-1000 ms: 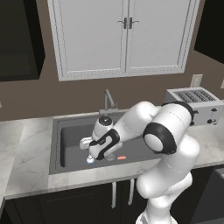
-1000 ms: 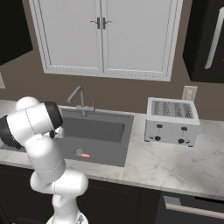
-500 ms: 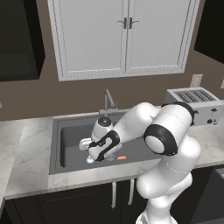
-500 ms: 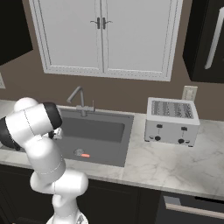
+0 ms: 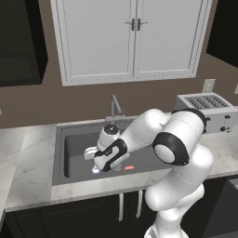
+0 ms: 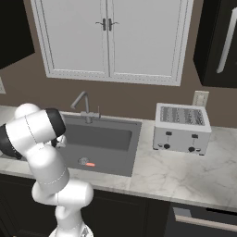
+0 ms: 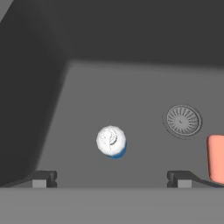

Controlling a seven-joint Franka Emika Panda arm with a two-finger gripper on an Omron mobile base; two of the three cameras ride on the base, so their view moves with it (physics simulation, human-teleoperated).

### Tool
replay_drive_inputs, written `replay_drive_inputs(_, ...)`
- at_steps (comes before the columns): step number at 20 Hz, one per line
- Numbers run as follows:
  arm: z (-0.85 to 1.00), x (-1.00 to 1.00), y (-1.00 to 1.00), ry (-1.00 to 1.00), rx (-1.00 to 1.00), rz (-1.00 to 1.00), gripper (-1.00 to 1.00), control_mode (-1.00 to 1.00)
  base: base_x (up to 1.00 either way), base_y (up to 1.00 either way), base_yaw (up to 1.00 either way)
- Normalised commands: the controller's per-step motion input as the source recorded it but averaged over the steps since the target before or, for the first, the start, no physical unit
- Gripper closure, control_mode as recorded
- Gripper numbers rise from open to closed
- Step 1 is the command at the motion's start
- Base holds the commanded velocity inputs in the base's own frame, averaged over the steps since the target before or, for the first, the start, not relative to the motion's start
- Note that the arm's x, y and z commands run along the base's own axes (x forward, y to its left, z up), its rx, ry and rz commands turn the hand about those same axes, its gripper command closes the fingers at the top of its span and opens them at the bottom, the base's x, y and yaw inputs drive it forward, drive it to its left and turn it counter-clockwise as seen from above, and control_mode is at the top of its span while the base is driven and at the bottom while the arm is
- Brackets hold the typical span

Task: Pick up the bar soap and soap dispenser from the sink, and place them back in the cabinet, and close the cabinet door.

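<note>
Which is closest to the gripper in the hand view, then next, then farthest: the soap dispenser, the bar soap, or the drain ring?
1. Soap dispenser: standing on the sink floor just ahead of the open gripper, between its fingertips' line.
2. Bar soap: off to the right edge, just beyond the right fingertip.
3. Drain ring: farther ahead and right of centre.

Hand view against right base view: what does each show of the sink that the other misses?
The hand view alone shows the soap dispenser from above, standing on the sink floor between the open hand's fingertips. The right base view alone shows the faucet, the toaster and the white doors. Both show the drain and the bar soap beside it.
</note>
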Motion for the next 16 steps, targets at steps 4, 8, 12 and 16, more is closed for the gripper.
replay_drive_inputs(4,0.0,0.0,0.0,0.0,0.0,0.0,-1.0,-1.0,0.0,0.0,0.0)
replay_drive_inputs(8,0.0,0.0,0.0,0.0,0.0,0.0,-1.0,-1.0,0.0,0.0,0.0)
replay_drive_inputs(12,-0.03,0.0,0.0,0.0,0.0,0.0,-1.0,-1.0,0.0,0.0,0.0)
replay_drive_inputs(16,-0.06,0.0,0.0,0.0,0.0,0.0,-1.0,-1.0,0.0,0.0,0.0)
